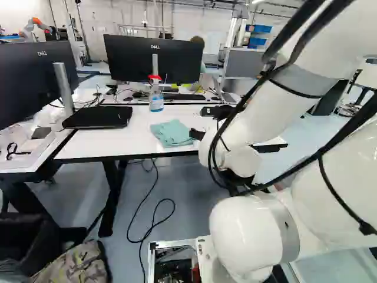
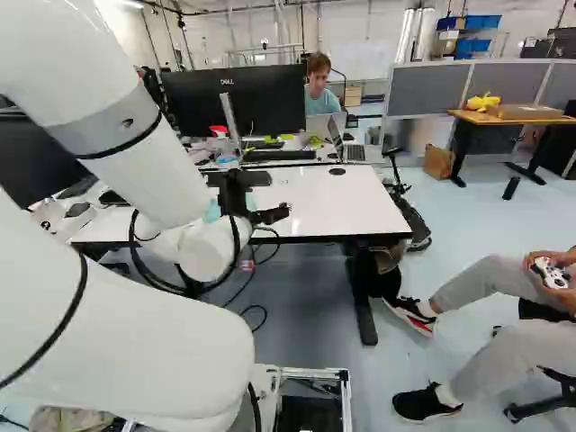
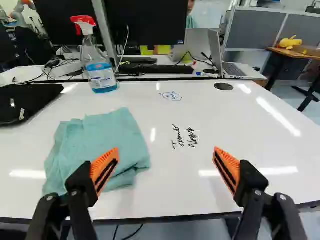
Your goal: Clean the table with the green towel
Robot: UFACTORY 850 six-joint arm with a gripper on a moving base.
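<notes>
The biggest thing near me is the white rectangular table with black edges [image 3: 260,125], and behind its far edge stands a wide black monitor [image 1: 152,57] on a silver stand. At the foot of the base views there is an open box with a metal frame [image 1: 171,243]; inside it I see dark parts and one small red piece, but I cannot tell what they are. In the left base view, the blue bins [image 1: 259,28] are on a shelf in the background, and their content is too small to tell. My black claw with orange pads [image 2: 270,216] is above the table; in the wrist view its two fingers stand wide apart, so it is released and grasps nothing. The green cloth towel [image 3: 112,137] lies on the table in a loose, wrinkled heap, ahead of my claw and partly behind one finger. Just beyond the towel, near the table's far edge, a clear plastic spray bottle with a red trigger head [image 3: 100,75] stands upright; blue liquid is seen in its lower part, behind a label. The smallest are the black handwritten marks [image 3: 185,137], which are on the table beside the towel, and a little blue drawing [image 3: 171,96] farther ahead.
</notes>
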